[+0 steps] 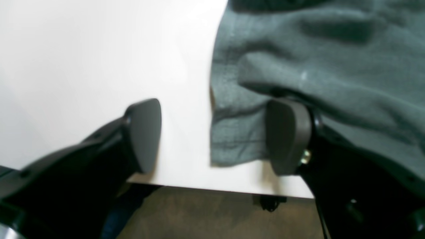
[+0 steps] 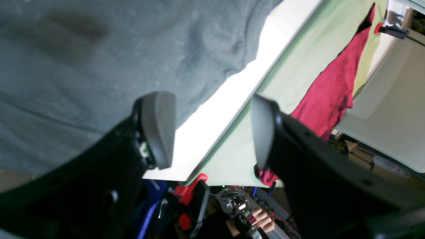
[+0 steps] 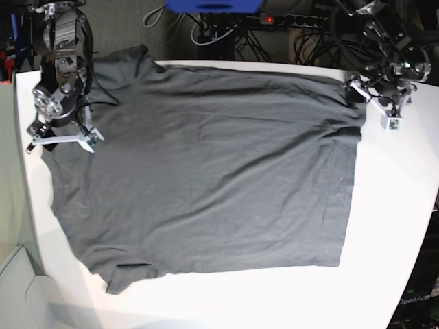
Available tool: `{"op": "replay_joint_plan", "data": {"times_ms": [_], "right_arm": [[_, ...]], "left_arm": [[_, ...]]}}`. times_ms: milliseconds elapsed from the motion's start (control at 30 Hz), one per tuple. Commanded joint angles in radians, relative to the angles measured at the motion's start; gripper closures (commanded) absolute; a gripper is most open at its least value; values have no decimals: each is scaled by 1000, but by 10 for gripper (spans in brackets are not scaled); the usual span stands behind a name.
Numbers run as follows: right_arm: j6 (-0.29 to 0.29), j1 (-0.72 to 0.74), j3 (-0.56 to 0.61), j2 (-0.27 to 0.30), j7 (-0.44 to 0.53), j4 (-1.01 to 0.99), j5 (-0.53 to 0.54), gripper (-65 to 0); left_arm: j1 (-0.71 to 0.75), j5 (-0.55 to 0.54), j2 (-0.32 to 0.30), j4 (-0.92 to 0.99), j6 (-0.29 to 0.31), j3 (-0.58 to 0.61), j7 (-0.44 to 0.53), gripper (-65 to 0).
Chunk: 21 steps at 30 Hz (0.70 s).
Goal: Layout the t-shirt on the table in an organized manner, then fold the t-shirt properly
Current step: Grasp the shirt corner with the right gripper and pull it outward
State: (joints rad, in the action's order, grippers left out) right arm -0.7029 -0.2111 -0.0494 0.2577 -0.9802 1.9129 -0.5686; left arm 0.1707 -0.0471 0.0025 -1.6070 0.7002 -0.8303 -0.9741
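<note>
The dark grey t-shirt (image 3: pixel 206 171) lies spread flat over most of the white table (image 3: pixel 391 226), with one sleeve at the near left. At the shirt's far right corner, my left gripper (image 1: pixel 215 136) is open. A hemmed corner of the t-shirt (image 1: pixel 239 132) sits between its jaws, and one finger (image 1: pixel 287 136) rests against a fold of fabric by the table (image 1: pixel 99 66) edge. My right gripper (image 2: pixel 212 129) is also open at the far left. It straddles the table's edge (image 2: pixel 212 116), with one finger (image 2: pixel 159 129) over the t-shirt (image 2: pixel 99 66) and nothing gripped.
Pale green cloth (image 2: pixel 298 66) and a red cloth (image 2: pixel 332 89) hang just past the table's left edge. A person's hand (image 2: pixel 262 217) and gear show below. Cables and a power strip (image 3: pixel 274 20) run behind the table. A pale bin (image 3: pixel 20 288) stands at the near left.
</note>
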Motion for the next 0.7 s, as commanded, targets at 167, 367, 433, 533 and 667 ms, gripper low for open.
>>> {"op": "replay_joint_plan", "data": {"times_ms": [167, 367, 433, 533, 667], "right_arm": [[5, 6, -10, 15, -1, 15, -12, -365], [5, -69, -10, 13, -3, 17, -12, -365], [5, -96, -11, 10, -3, 17, -12, -365], [5, -138, -11, 9, -3, 18, -11, -365], [5, -184, -11, 9, -3, 18, -11, -365]], "left_arm": [[7, 19, 0, 3, -2, 1, -29, -304], [-1, 19, -3, 3, -2, 1, -29, -31], [-1, 19, -5, 3, -2, 1, -29, -16], [-1, 19, -5, 3, -2, 1, -29, -13], [-3, 19, -5, 3, -2, 1, -29, -13]]}}
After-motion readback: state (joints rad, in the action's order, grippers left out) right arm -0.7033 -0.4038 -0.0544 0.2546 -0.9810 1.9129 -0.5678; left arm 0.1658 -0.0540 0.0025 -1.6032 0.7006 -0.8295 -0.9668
